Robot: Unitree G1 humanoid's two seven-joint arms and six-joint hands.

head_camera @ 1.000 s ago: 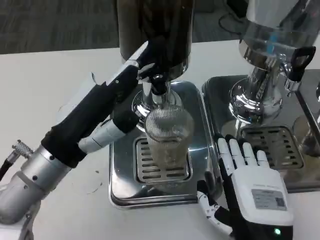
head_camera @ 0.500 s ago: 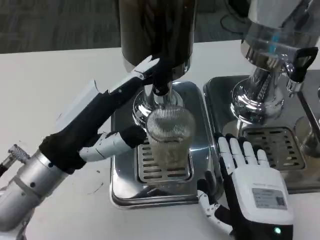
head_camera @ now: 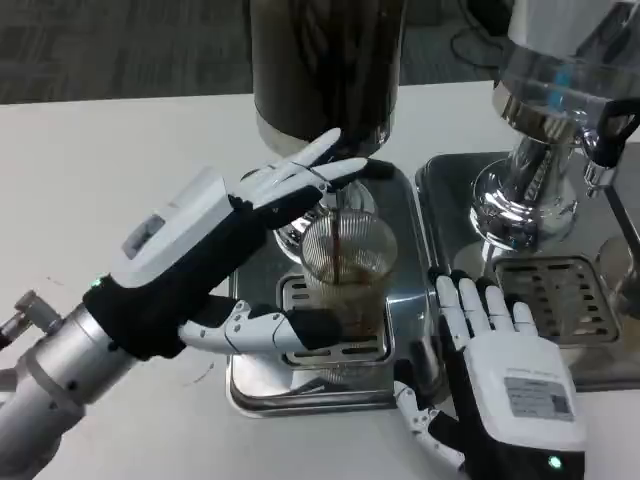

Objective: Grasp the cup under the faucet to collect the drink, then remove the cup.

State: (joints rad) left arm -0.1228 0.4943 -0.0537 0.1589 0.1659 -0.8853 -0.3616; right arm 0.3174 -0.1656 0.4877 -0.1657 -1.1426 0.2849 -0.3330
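— What do we see beneath and beyond the work area?
— We see a white table (head_camera: 110,150) spanning the near and middle ground, evenly lit, with soft glare on its surface.
— And farther off?
— At the far edge we see grey carpeted floor (head_camera: 120,45), darker than the table, with black cables (head_camera: 478,30) lying at far right.

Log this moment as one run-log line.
left hand: by faucet | cup: on drip tray, filling | right hand: open, beside tray

Dark drink streams into the cup (head_camera: 347,262) beside the spread left hand (head_camera: 215,262).
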